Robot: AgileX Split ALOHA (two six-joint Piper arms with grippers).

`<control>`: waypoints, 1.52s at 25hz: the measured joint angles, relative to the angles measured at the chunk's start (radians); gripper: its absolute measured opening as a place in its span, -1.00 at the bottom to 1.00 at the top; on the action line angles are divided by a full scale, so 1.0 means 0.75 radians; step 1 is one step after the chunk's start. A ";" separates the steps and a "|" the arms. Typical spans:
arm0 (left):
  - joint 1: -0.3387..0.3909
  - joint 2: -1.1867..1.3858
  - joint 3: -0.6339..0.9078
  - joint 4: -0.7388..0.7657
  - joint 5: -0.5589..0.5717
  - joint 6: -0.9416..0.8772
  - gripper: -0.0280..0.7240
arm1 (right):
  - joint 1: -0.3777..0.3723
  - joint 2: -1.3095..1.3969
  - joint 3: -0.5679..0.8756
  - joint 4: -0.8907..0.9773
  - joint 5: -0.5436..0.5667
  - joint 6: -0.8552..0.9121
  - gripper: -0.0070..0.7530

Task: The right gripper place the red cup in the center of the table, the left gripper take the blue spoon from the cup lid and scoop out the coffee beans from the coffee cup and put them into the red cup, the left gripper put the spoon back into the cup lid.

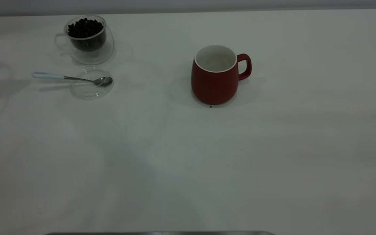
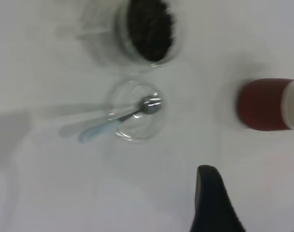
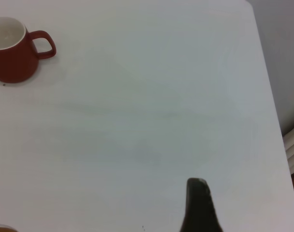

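White table [image 1: 273, 163] carried four items. Red cup [image 1: 214, 81] stood upright near centre, handle toward the exterior view's right, a tiny dark speck [image 1: 210, 106] at its base. Coffee cup [image 1: 88, 40], clear glass, stood at far left, filled with coffee beans [image 1: 84, 27]. Cup lid [image 1: 88, 88] lay flat just in front of it. Blue spoon [image 1: 67, 77] rested with its bowl in the lid, handle extending left past the rim.

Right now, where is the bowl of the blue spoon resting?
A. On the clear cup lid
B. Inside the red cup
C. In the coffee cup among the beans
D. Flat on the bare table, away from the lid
A. The blue spoon lies with its metal bowl on the cup lid, its handle sticking out past the rim over the table.
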 joint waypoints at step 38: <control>0.000 -1.859 0.888 0.224 0.025 -0.243 0.34 | 0.000 0.000 0.000 0.000 0.000 0.000 0.46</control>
